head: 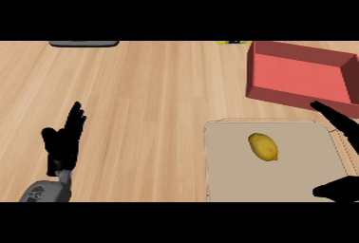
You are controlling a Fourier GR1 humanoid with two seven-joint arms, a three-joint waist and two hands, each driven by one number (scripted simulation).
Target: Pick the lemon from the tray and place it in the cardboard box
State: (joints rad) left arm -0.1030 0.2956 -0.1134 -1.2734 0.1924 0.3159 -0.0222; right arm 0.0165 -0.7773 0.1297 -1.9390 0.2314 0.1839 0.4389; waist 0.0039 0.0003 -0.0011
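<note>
Nearest the lower edge of the head view, the right hand (341,190) comes in at the bottom right corner, its black thumb low over the tray's near right part and a long straight finger (335,119) reaching up past the tray's right rim toward the box. Its fingers are spread wide and straight, holding nothing; the lemon sits apart from it, to the left of the hand.

At the lower left, the left hand (63,142) rests over the bare wooden counter (140,95), fingers straight and pointing up the view, also holding nothing, with its grey forearm below it.

A flat beige rectangular tray (238,175) with rounded corners lies at the lower right. On it, a little above its middle, lies the small yellow oval lemon (263,146). Its long axis runs nearly up and down the view, tilted slightly, with the upper end leaning left and the lower end right.

Just beyond the tray's far edge stands the red-walled open cardboard box (280,92), its interior pinkish red. A dark grey flat object (84,43) shows at the counter's far left edge.
</note>
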